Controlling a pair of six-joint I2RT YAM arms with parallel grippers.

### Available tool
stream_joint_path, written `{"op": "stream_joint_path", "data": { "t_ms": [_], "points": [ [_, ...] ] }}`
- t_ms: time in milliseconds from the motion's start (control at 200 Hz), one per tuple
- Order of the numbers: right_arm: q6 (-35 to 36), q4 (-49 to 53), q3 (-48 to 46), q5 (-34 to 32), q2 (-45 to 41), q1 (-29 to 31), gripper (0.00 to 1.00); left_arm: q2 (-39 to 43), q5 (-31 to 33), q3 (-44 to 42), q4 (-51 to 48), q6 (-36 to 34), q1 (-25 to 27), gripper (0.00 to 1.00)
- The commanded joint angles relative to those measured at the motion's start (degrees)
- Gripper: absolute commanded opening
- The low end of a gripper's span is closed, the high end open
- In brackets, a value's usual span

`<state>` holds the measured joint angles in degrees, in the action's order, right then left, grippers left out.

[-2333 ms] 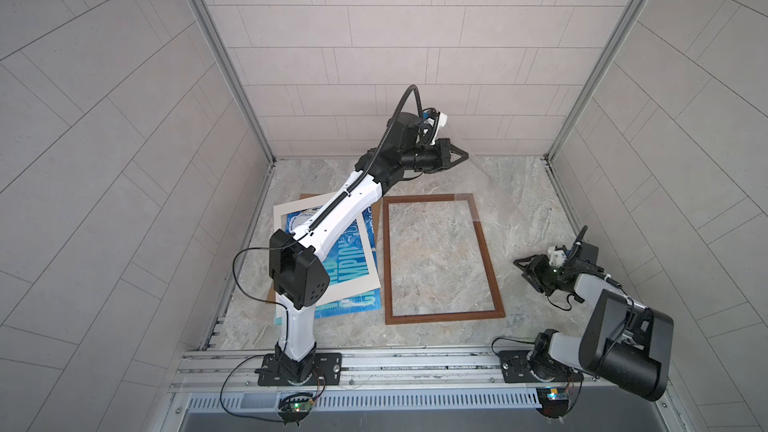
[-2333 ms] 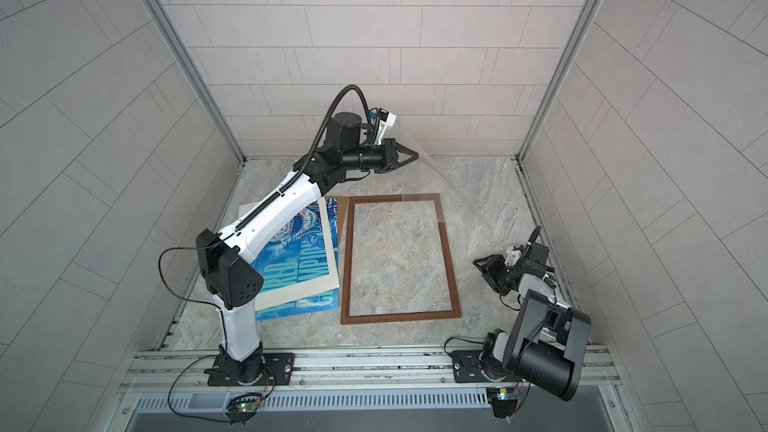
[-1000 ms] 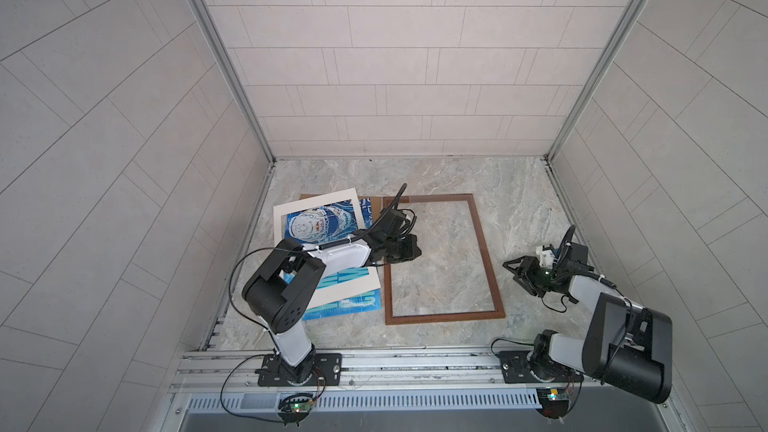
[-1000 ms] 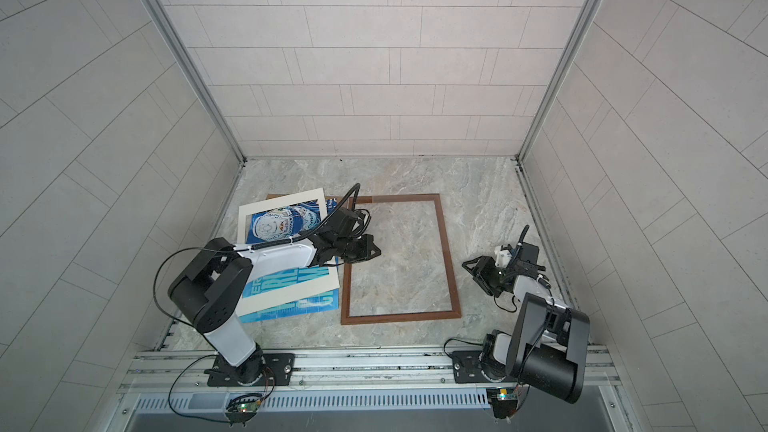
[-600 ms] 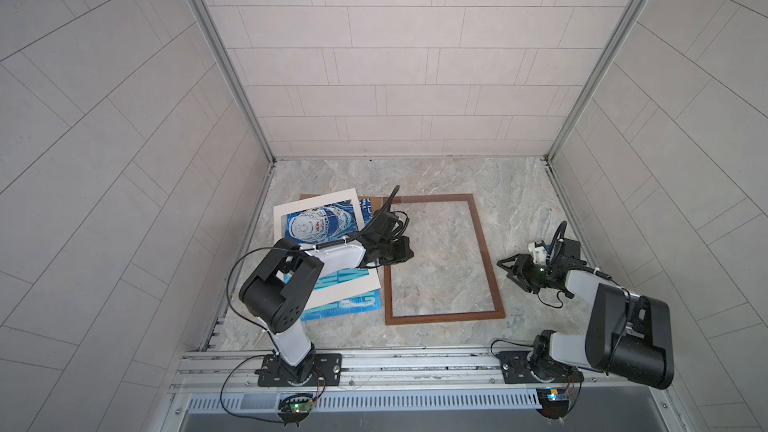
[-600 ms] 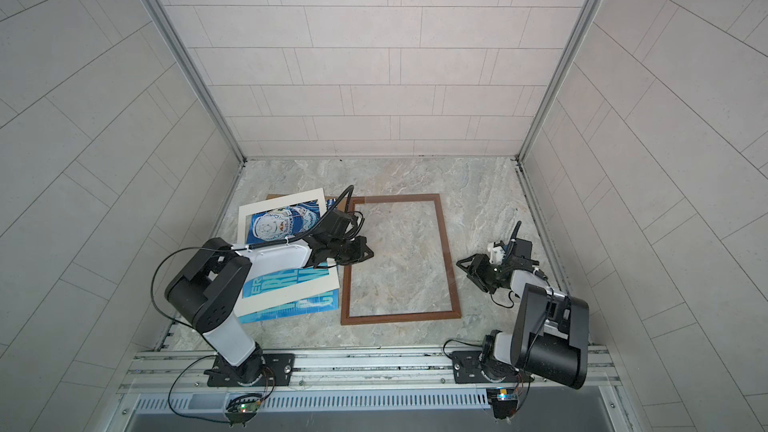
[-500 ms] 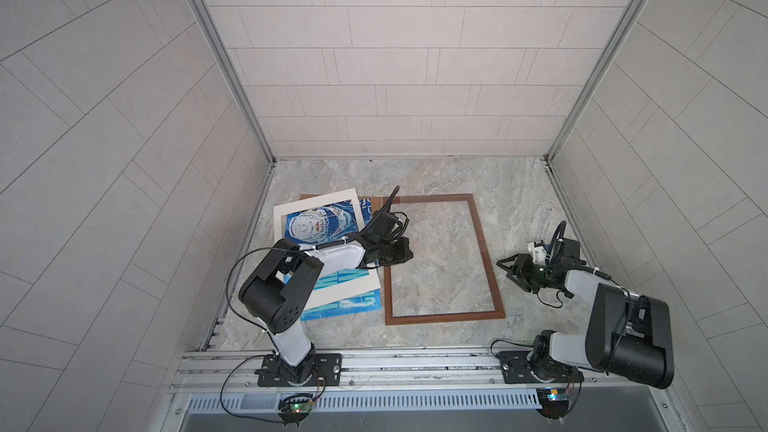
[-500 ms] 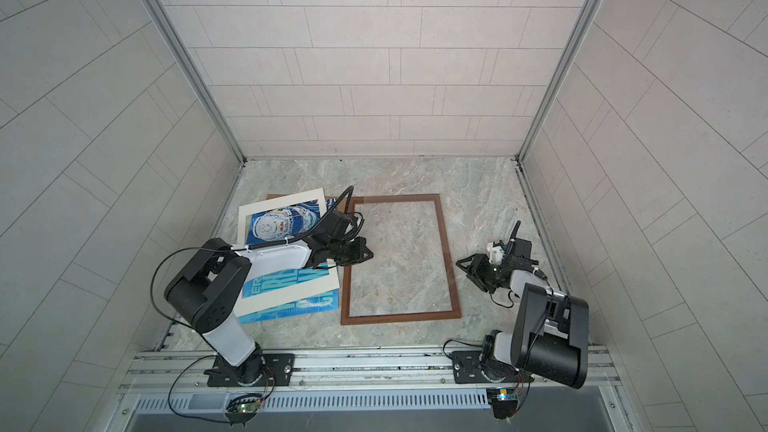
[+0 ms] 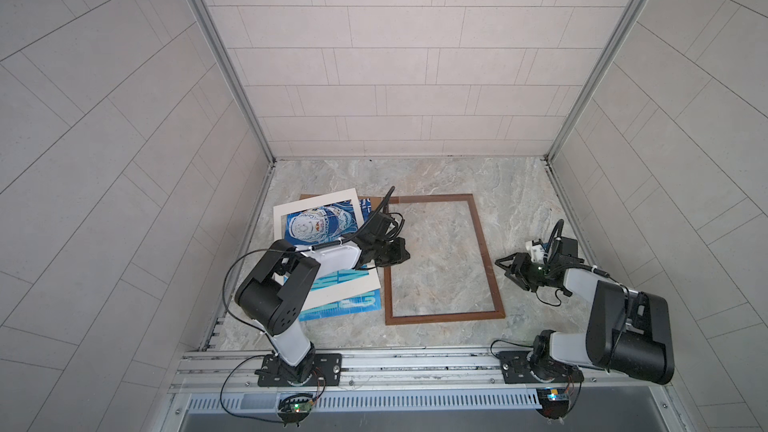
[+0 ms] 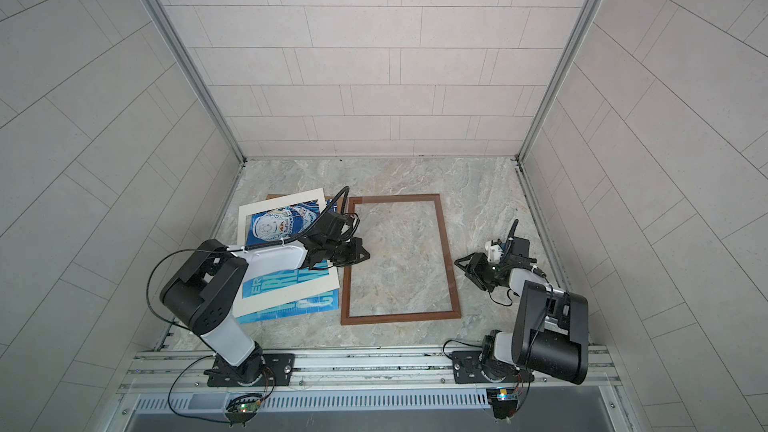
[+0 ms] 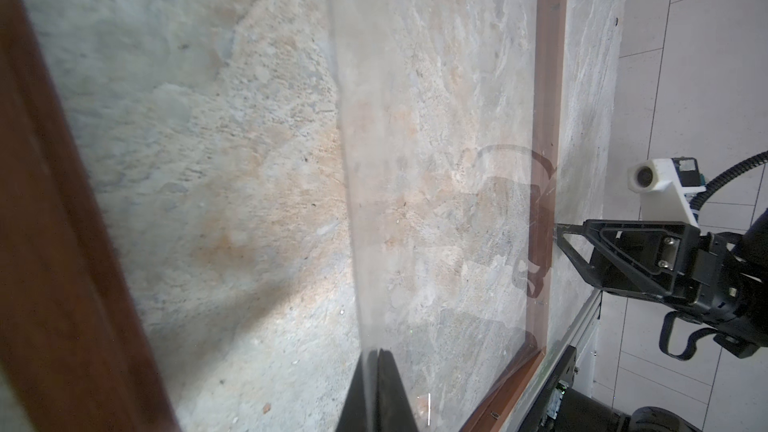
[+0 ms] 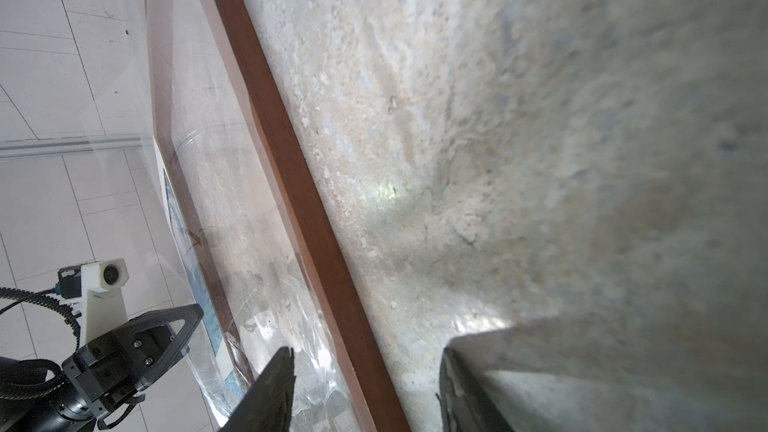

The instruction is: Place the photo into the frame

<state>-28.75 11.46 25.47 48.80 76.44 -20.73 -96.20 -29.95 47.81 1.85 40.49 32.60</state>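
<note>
The dark-brown frame (image 9: 483,243) (image 10: 446,243) lies flat mid-table. A clear sheet (image 11: 345,160) lies over its opening. The blue photo (image 9: 320,226) (image 10: 286,222) lies left of the frame, under a white mat border (image 9: 316,201). My left gripper (image 9: 409,257) (image 10: 369,256) (image 11: 378,351) is low at the frame's left rail, shut on the clear sheet's edge. My right gripper (image 9: 505,274) (image 10: 465,273) (image 12: 365,353) stands open at the frame's right rail (image 12: 291,160). In the right wrist view, that rail passes between its fingers.
A brown backing board (image 9: 307,197) peeks out behind the mat at the back left. Tiled walls close in the marble table on three sides. A metal rail (image 9: 374,363) with both arm bases runs along the front.
My left arm came down from the back of the table to the frame's left rail and has since crept slightly left. My right gripper moved left toward the frame's right rail.
</note>
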Motion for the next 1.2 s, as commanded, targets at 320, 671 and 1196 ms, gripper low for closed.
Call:
{"op": "stream_joint_path", "data": {
  "t_ms": [320,671,1196],
  "points": [
    [-0.7,0.1,-1.1,-3.3,2.5,2.0,0.52,1.7,-0.6,-1.9,-0.1,-1.5,-0.3,0.00],
    [-1.8,-1.1,-1.1,-3.1,3.0,3.2,0.52,1.4,-0.7,-2.5,-1.1,-2.8,-0.7,0.00],
    [-2.2,-1.6,-1.1,-3.0,3.3,4.1,0.52,0.2,-1.2,-1.9,-1.6,-4.3,-1.7,0.00]
  ]
}}
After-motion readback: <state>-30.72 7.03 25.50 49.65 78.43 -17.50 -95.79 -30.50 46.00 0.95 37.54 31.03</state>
